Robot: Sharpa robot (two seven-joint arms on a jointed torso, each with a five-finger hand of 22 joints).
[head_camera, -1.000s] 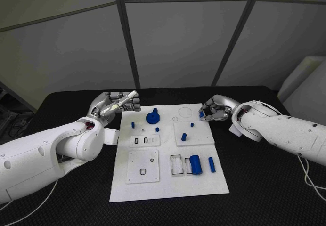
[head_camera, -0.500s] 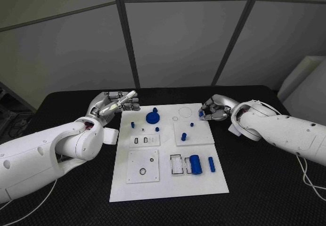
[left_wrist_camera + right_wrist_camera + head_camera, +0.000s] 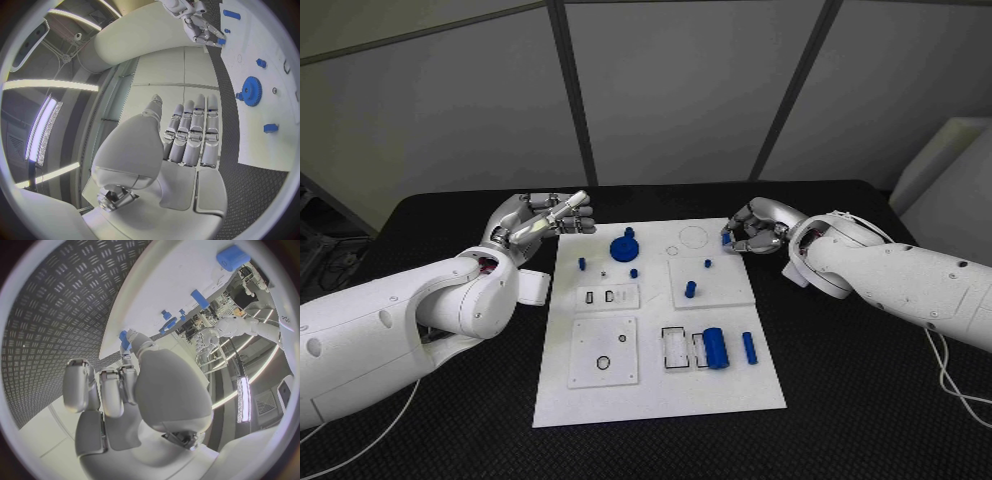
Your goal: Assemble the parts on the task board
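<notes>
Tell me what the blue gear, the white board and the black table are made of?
The blue gear looks like plastic: even matte colour, no metal shine. The white board seems to be plastic or painted sheet, smooth and flat; I can't tell which. The black table top looks like a rubbery mat, since it has a raised bumpy pattern and little shine.
</notes>
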